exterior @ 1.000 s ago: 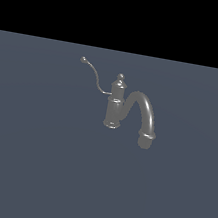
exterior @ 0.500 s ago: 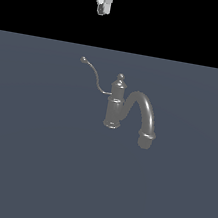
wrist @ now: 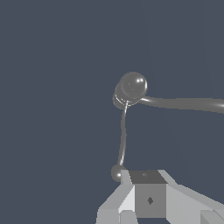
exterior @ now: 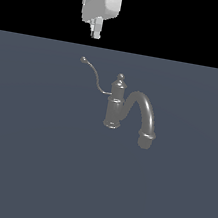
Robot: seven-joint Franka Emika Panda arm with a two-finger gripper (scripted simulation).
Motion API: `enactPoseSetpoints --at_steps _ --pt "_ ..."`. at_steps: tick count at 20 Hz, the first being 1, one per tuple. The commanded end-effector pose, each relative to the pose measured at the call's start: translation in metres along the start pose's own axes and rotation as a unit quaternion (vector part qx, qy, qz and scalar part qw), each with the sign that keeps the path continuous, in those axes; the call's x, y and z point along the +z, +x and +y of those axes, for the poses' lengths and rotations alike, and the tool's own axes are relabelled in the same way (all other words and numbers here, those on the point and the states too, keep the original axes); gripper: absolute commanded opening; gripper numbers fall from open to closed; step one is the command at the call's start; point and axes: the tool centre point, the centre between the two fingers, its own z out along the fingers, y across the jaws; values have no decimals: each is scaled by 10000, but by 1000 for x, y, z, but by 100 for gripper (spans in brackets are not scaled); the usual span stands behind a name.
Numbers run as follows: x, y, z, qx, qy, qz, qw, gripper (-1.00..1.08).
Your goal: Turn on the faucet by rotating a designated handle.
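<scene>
The faucet point(exterior: 114, 108) stands upright on the dark floor, a grey column with a knob finial and a thick arched spout point(exterior: 144, 112) curving toward the exterior view's right. The handle point(exterior: 93, 73) is a thin curved lever running from the column up to a small ball tip point(exterior: 83, 59) on the exterior view's left. My gripper point(exterior: 97, 29) hangs above and just behind that ball tip, apart from it, with its fingers together and nothing held. In the wrist view the faucet point(wrist: 132, 85) is seen from above. There the handle point(wrist: 123, 140) ends in its ball right beside my gripper point(wrist: 146, 181).
A flat dark grey-blue floor point(exterior: 31, 158) stretches all around the faucet. Behind it the background is black. Nothing else stands in either view.
The gripper has come down from the top edge of the exterior view toward the handle's ball tip. The faucet and its handle have not moved.
</scene>
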Motion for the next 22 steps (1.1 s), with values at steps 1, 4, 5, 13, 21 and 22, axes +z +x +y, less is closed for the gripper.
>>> enactPoseSetpoints --at_steps 1,4,5,13,21,22 --pt "15 0 -13 278 17 -22 9996 -100" --pt "31 -1 -25 570 34 -51 9984 -100" --pt "36 -2 -29 657 38 -60 9978 -100" --pt "65 -4 -49 1150 62 -119 9933 -100" --pt "73 -6 -54 1288 68 -138 9916 -100" --pt "73 -6 -54 1288 68 -138 9916 -100"
